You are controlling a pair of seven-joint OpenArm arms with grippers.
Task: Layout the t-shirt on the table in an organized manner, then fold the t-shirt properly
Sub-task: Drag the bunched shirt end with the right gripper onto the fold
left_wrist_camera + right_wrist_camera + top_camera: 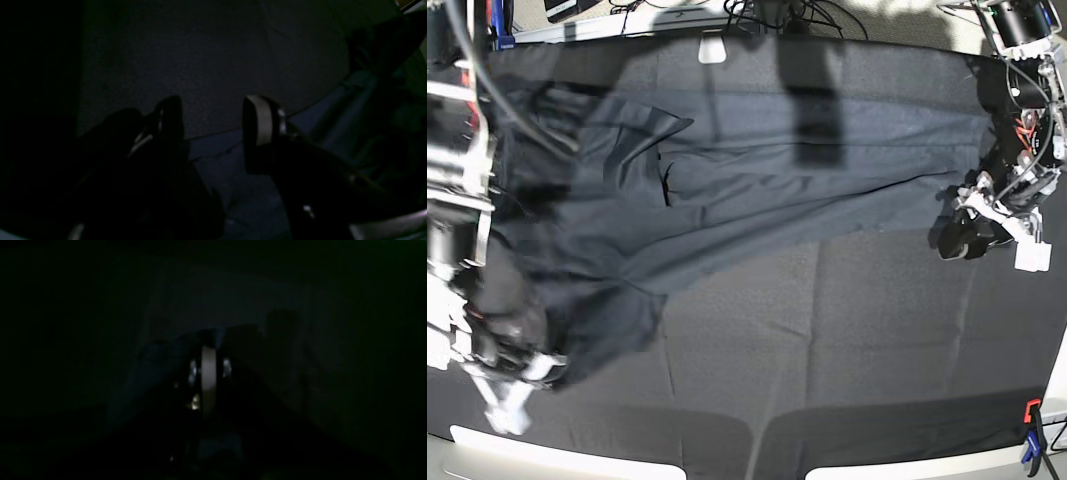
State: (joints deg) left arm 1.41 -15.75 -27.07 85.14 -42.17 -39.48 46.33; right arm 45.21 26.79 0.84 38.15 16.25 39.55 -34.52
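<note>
T-shirt (727, 190) lies spread across far half of tabletop (857, 340). Right tool (512, 375) clenched on its near-left hem; left tool (213, 130) released at right edge. Risk: one-sided pull bunches fabric.

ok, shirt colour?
Dark charcoal grey t-shirt, plain, no pattern; clearest in the base view.
</note>
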